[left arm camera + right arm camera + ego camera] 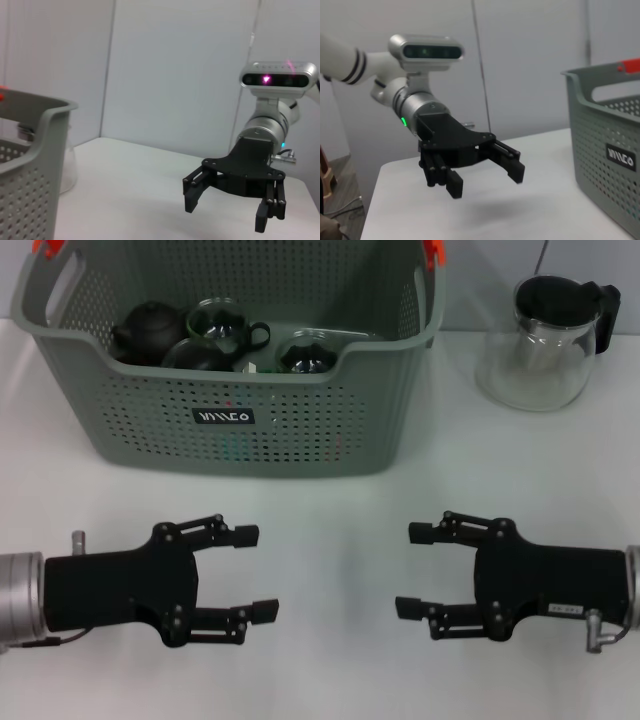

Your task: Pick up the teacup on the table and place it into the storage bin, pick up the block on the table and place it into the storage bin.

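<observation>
— White table (pixel 330 510) fills our view; where do we stand?

— Our left gripper (pixel 250 573) and right gripper (pixel 412 570) hover low in the frame, fingers apart, holding nothing, moving, facing each other.

— And the teacup and block?

— We see neither on the table. Dark tea ware lies inside the storage bin (pixel 230 430) at upper left; a glass pitcher (pixel 545 345) stands upper right.

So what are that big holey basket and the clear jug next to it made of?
The storage bin looks like matte grey-green moulded plastic: rows of punched holes, rounded rim, orange clips. The jug seems to be clear glass, since the table shows through it, with a glossy black lid and handle, probably plastic. Both hands, left and right, hang open in front.
</observation>
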Available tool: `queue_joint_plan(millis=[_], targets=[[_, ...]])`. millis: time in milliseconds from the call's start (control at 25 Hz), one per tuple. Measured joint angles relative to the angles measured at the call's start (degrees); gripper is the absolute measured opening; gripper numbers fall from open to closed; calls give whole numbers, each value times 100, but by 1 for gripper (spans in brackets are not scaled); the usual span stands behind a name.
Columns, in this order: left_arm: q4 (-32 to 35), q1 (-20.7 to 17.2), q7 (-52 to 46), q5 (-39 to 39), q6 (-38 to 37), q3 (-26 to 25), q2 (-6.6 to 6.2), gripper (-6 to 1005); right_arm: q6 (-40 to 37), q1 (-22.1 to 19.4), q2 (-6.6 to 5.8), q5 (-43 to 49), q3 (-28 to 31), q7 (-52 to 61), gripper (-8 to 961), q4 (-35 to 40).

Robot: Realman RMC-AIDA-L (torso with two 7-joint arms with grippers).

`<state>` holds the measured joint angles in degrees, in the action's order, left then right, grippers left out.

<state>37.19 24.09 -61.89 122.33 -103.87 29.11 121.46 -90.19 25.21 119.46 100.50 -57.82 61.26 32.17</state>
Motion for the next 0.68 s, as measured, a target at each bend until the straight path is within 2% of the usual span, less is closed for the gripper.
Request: queue_joint_plan(millis=[120, 680], targets=[[-22, 0, 120, 26, 8, 90, 8, 860, -2, -12, 46, -1, 31, -276, 883, -71], [-37, 12, 84, 98, -3, 192, 18, 860, -54, 37, 51, 50, 153, -268, 882, -182]])
